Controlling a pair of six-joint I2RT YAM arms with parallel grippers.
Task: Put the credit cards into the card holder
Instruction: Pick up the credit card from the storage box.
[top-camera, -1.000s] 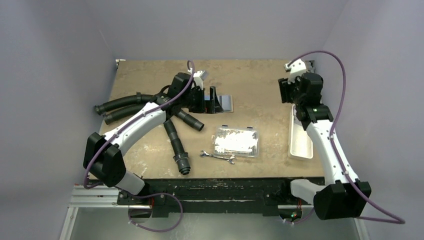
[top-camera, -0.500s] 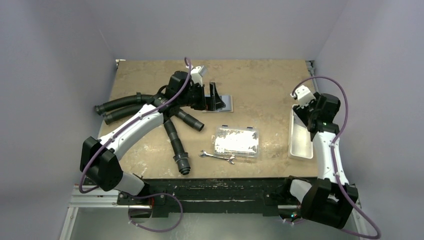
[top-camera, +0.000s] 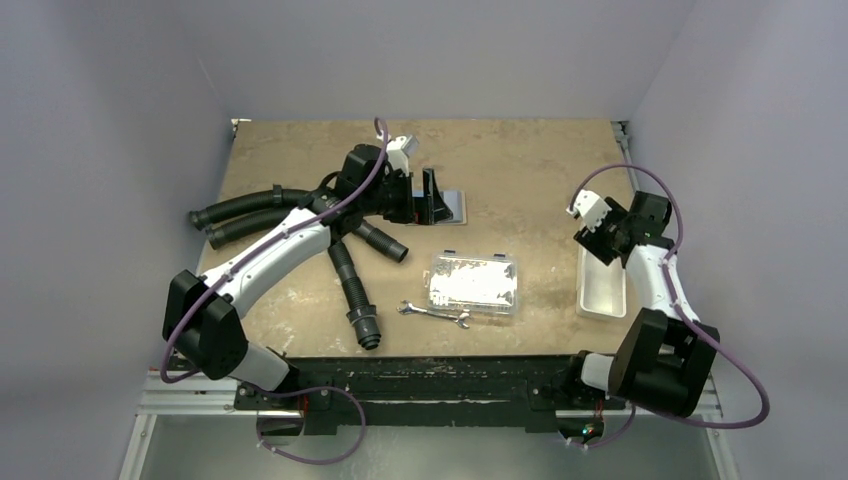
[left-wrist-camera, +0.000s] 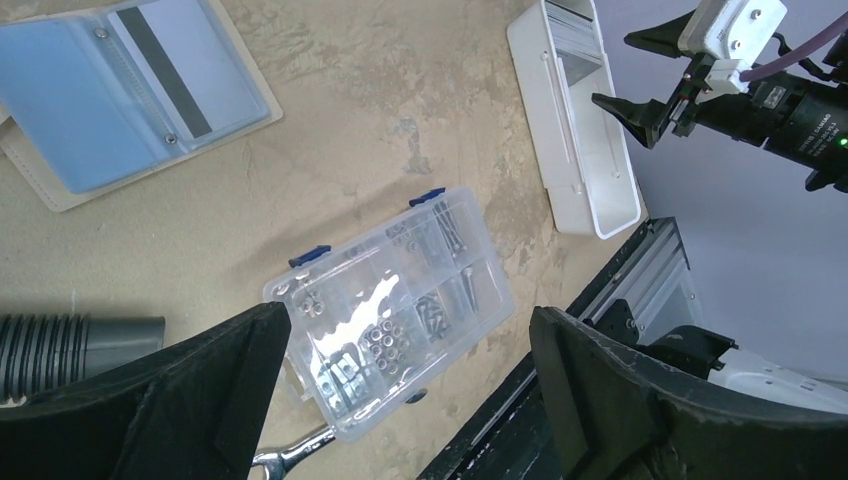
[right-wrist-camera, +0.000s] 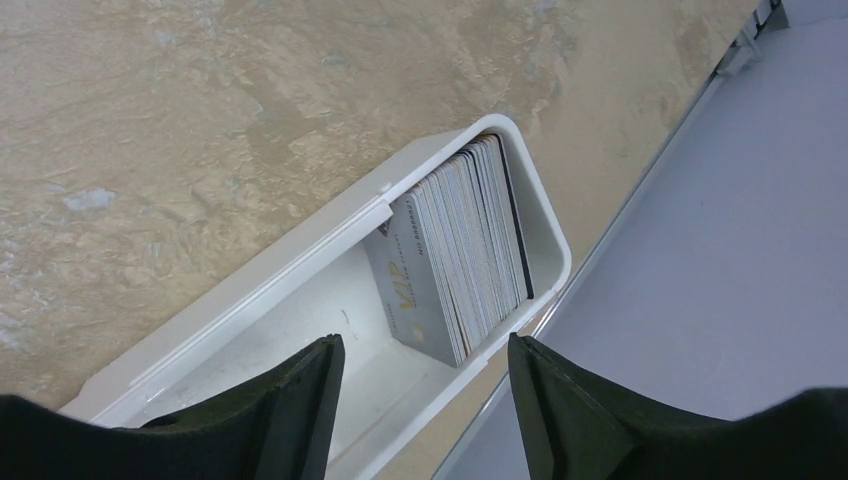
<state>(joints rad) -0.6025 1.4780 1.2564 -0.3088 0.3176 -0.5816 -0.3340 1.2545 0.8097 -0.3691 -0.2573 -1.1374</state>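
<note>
While the empty left gripper (left-wrist-camera: 405, 340) gapes near the card holder (left-wrist-camera: 120, 100) at upper left, the right gripper (right-wrist-camera: 422, 345) hovers parted above stacked credit cards (right-wrist-camera: 460, 250), likely to pick one

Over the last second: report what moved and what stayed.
The right end effector came down and forward from above the table's back right to hover over the credit cards in the white tray, open, holding nothing. The left end effector, card holder, clear box, wrench and hoses stayed put.

cards walled in, one side free
credit cards (right-wrist-camera: 455, 265) stand packed against the end wall of the white tray (right-wrist-camera: 290, 262), floor bare beside them; clear box (top-camera: 471, 283) lies at the front middle of the table (top-camera: 520, 160), hoses at the left.
</note>
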